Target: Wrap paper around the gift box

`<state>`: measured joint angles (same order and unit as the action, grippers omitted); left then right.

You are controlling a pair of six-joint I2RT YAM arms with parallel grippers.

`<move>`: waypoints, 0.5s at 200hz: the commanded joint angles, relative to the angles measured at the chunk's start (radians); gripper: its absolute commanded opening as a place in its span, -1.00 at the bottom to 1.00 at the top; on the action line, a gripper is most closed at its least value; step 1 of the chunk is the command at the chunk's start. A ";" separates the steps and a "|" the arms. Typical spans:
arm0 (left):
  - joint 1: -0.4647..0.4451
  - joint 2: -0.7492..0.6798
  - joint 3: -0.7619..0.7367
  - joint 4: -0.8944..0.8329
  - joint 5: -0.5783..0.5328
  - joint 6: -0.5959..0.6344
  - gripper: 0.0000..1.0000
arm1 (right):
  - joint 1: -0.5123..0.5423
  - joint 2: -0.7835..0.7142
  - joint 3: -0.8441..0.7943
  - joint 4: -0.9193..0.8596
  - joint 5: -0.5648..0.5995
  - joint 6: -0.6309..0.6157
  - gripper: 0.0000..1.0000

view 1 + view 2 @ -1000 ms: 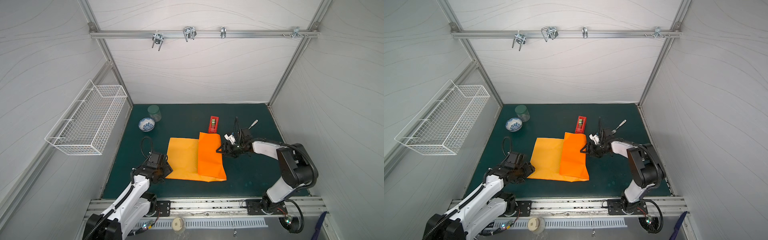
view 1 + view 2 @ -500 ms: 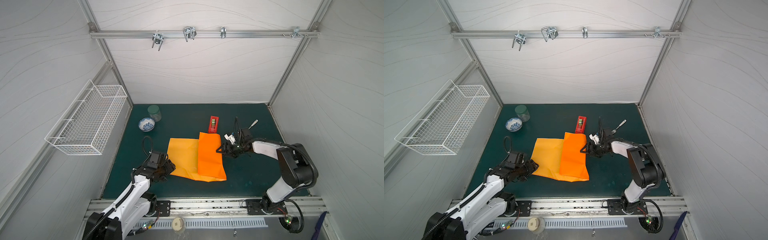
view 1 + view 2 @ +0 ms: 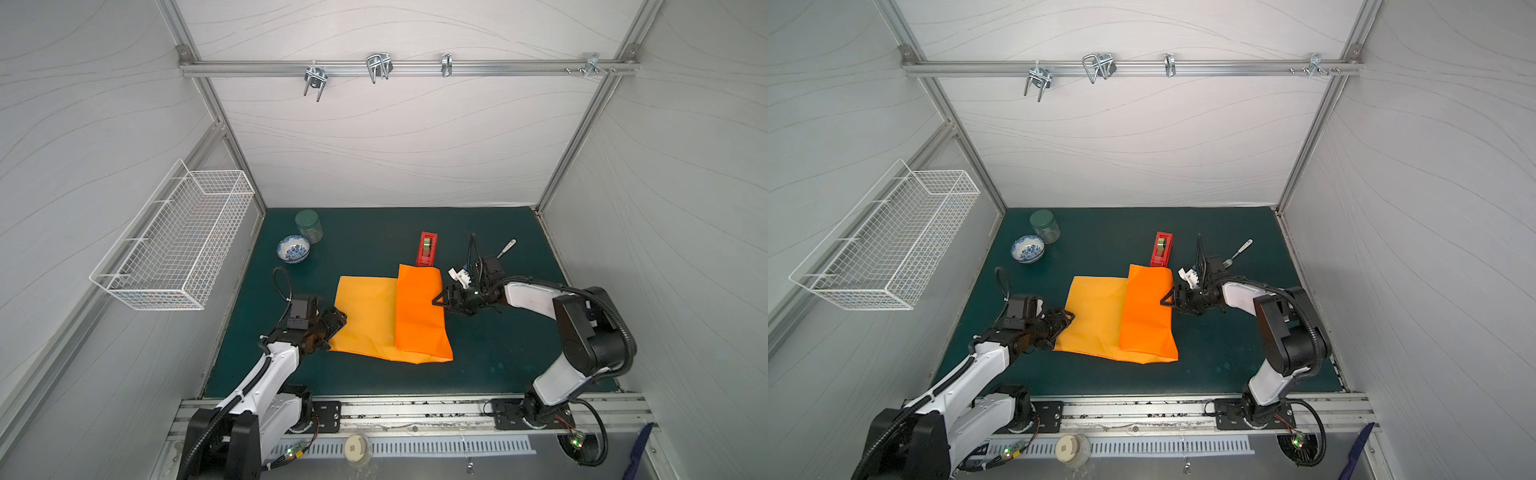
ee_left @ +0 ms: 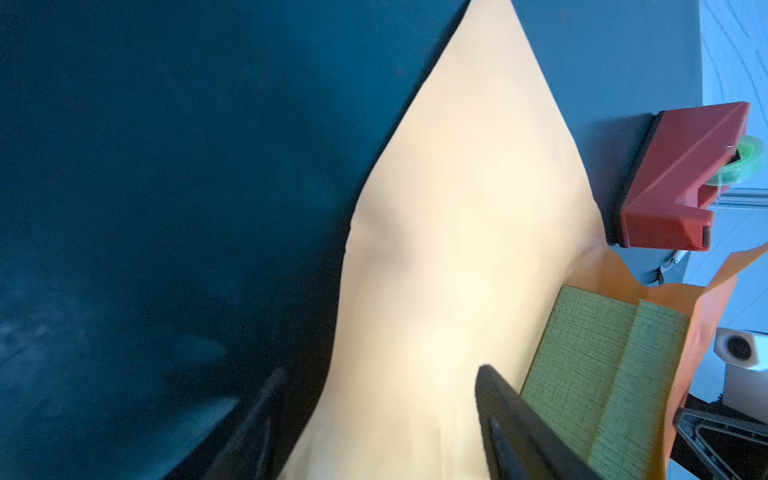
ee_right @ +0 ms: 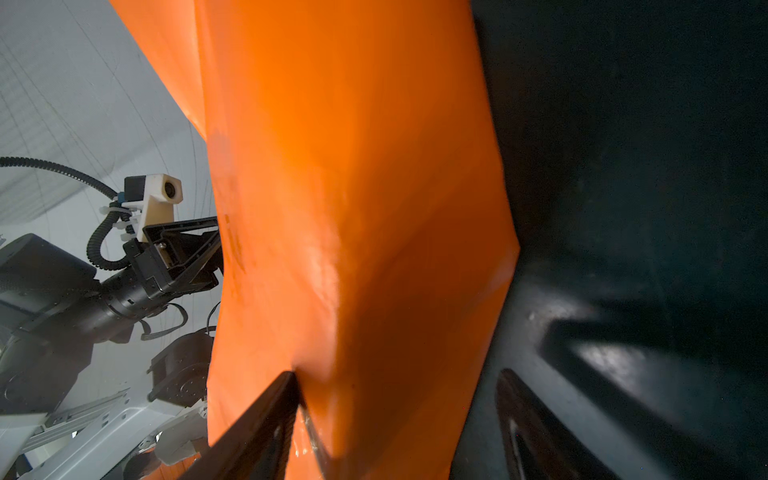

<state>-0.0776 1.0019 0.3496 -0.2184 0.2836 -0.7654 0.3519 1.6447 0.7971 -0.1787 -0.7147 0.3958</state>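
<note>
Left wrist view shows us the box (image 4: 594, 374) lying on the paper (image 4: 457, 249), tucked under its folded-over flap. Our left gripper (image 3: 337, 318) stands open astride the paper's free edge. Our right gripper (image 3: 439, 300) is open too, with one finger (image 5: 266, 424) touching the flap. We judge two risks. The flap could spring open if that finger lifts. A careless left pull could drag paper and box askew.

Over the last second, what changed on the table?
The left gripper edged forward to the paper's left edge, fingers open. The right gripper stayed open at the folded flap; the paper's near-left corner shifted, tape dispenser unmoved.
</note>
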 commanded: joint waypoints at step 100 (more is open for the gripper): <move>0.062 0.317 0.161 0.163 0.155 0.151 0.29 | 0.005 0.033 -0.046 -0.090 0.123 -0.009 0.48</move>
<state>-0.0360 1.2762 0.4656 -0.1207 0.3916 -0.6640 0.3519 1.6447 0.7937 -0.1699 -0.7181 0.3962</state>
